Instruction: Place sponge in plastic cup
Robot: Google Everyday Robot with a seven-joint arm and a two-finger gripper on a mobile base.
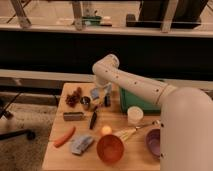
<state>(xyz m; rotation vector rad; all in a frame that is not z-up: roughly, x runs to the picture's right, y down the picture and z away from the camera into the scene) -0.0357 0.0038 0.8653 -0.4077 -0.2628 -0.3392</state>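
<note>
Worktop point(55, 157): pale wood, crowded with small things, with a dark wall behind it.
Arm point(135, 85): white, coming in from the right and bending down over the back half of the worktop.
Bin point(127, 102): green, at the back right, partly hidden by the arm.
Orange bowl point(110, 148): at the front edge, near the middle.
Purple bowl point(154, 142): at the front right, well apart from the orange bowl.
Hand point(101, 96): low over the back of the worktop, left of the bin and just right of the metal cup. It is closed, but I cannot tell whether it grips anything.
Plastic cup point(135, 115): off-white, upright, just in front of the bin and to the right of the hand.
Sponge point(81, 144): as far as I can make out, the blue-grey block lying flat at the front left, between the orange stick and the orange bowl, well apart from the plastic cup.
Orange stick point(65, 136): carrot-like, lying slantwise near the left edge.
Whisk point(132, 132): lying between the plastic cup and the two bowls.
Grey bar point(73, 116): flat, left of centre.
Brown cluster point(74, 97): at the back left.
Black pen point(93, 119): lying in front of the hand.
Metal cup point(86, 102): small, dark, beside the brown cluster.
Yellow ball point(106, 130): just behind the orange bowl.
</note>
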